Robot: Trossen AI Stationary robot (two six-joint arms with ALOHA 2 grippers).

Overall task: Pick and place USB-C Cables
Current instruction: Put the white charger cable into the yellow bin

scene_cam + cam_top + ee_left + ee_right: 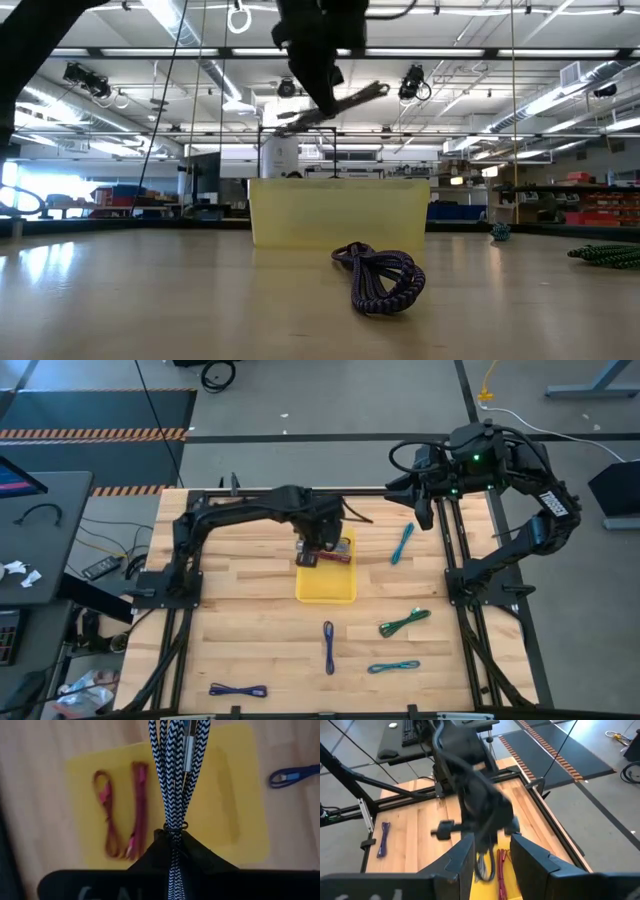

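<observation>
My left gripper (322,546) hangs over the yellow tray (325,588) and is shut on a grey black-and-white braided cable bundle (175,765). Two maroon cables (125,817) lie flat in the tray. On the wood lie a teal-blue cable (402,543), a green one (404,623), a purple one (328,645), a teal one (393,666) and a blue-purple one (238,690). My right gripper (420,510) waits open at the table's far right, its fingers (465,855) pointing toward the left arm. My left gripper pinches the grey cable bundle between its two fingers right at the thin black tie (173,827) around it, coming from above. The bundle (335,108) is lifted clear above the tray and lies slanted, sticking out on both sides of the fingers.
The tray's pale wall (340,212) stands mid-table in the low view, with the purple cable (380,275) coiled in front of it. Black frame rails (460,575) run along the table's left and right sides. Bare wood lies left of the tray.
</observation>
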